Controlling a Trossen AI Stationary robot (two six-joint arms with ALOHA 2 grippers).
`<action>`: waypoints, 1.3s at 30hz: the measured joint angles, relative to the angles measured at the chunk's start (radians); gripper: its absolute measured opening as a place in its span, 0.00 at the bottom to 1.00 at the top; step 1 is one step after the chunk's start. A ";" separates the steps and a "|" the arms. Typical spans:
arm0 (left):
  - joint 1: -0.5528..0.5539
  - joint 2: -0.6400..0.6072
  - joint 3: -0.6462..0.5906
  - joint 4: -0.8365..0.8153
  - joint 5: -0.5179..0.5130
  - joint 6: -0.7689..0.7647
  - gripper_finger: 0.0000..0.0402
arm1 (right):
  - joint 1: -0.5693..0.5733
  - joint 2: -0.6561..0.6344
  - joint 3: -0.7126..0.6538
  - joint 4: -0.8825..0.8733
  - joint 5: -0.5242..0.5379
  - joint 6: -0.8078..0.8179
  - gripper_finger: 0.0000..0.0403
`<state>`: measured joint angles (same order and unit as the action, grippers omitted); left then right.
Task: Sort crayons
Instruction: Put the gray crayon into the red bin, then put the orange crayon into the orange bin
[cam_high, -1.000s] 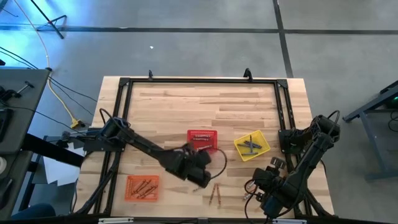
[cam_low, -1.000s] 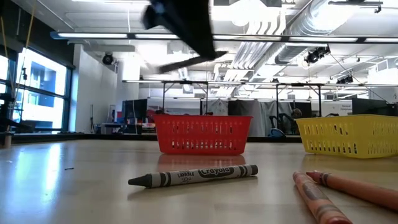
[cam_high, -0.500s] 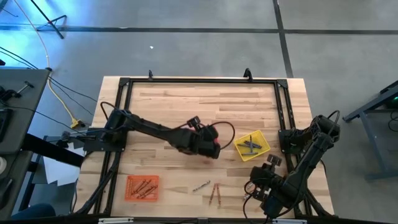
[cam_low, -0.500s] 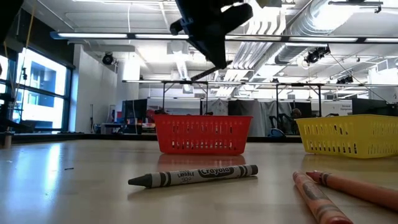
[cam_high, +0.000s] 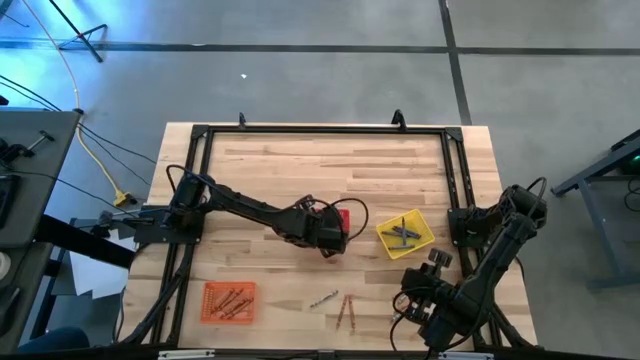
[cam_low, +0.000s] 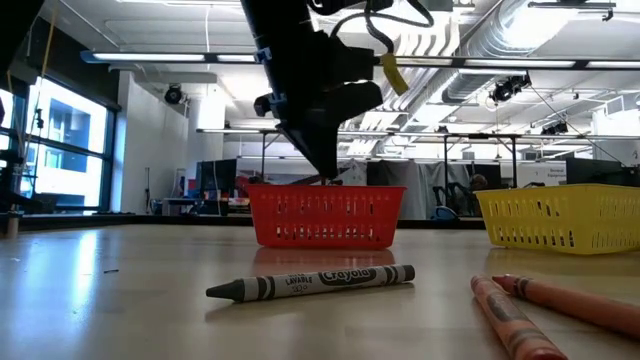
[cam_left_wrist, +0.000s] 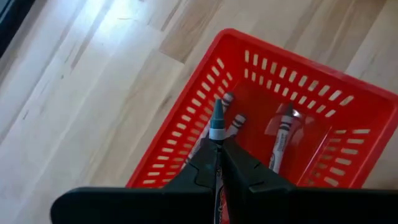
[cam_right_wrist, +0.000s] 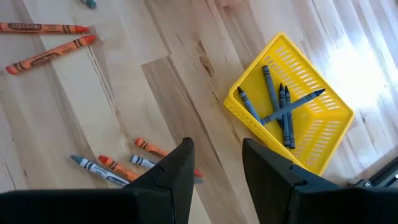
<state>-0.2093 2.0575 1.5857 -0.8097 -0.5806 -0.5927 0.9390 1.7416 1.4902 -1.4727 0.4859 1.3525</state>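
On the left of the wooden table (cam_high: 300, 165), we see an orange basket (cam_high: 230, 301) holding orange crayons. Toward the middle, the left gripper (cam_left_wrist: 219, 163) hangs over the red basket (cam_left_wrist: 314, 112), fingers pinched tight on a grey crayon (cam_left_wrist: 216, 124) pointing into it; more grey crayons (cam_left_wrist: 281, 134) lie inside. In front, loose crayons (cam_high: 340, 305) rest on the table. To the right, the yellow basket (cam_right_wrist: 298, 118) holds bluish crayons (cam_right_wrist: 273, 99). The right gripper (cam_right_wrist: 217, 168) waits near the table's front right, fingers spread, holding nothing.
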 joint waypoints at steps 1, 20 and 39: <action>-0.001 0.000 0.000 0.003 0.001 0.000 0.00 | 0.000 0.000 0.000 0.001 0.000 0.000 0.32; 0.009 0.000 0.000 0.012 0.106 0.070 0.18 | 0.000 0.000 0.000 0.007 0.019 0.000 0.32; -0.218 -0.004 0.141 0.083 0.322 0.055 0.22 | 0.000 0.000 0.000 0.007 0.072 -0.074 0.32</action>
<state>-0.4272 2.0533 1.7265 -0.7266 -0.2588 -0.5382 0.9385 1.7416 1.4902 -1.4654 0.5583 1.2787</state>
